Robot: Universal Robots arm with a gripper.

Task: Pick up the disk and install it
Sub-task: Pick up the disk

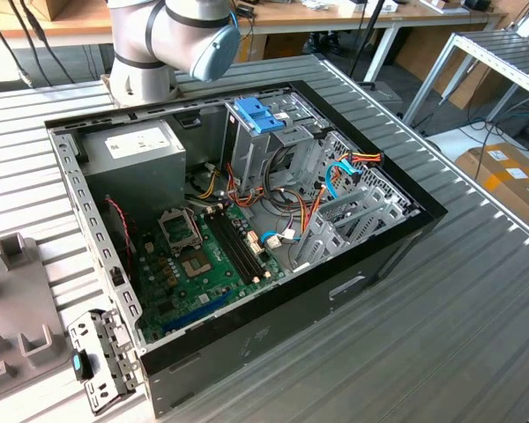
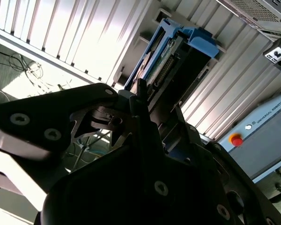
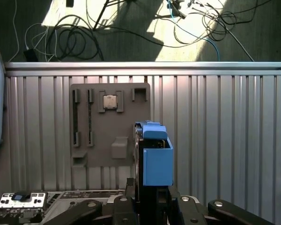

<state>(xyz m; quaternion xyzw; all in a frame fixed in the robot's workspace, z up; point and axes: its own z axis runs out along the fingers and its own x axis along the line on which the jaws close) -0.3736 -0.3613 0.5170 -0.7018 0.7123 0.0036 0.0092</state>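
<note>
Claw (image 3: pixel 149 196): fingers pressed onto one end of the disk (image 3: pixel 157 161), pinching it. In both wrist views the disk stands on edge out of the claw, with its light-blue carrier framing the grey metal. It is held in the air, off the ribbed metal worktop (image 3: pixel 225 140) behind it.

Beyond the disk, on the worktop: a grey holder plate (image 3: pixel 96 140) with a square processor chip (image 3: pixel 110 101) seated in one recess.

Past the worktop edge: loose cables (image 3: pixel 75 35) on the floor (image 3: pixel 253 28).

Exterior view: the arm (image 1: pixel 172 35) is at the far end of the open computer case (image 1: pixel 247 344). A darker-blue latch (image 1: pixel 258 113) sits on the drive cage inside. The motherboard (image 1: pixel 203 256) lies on the case bottom.
</note>
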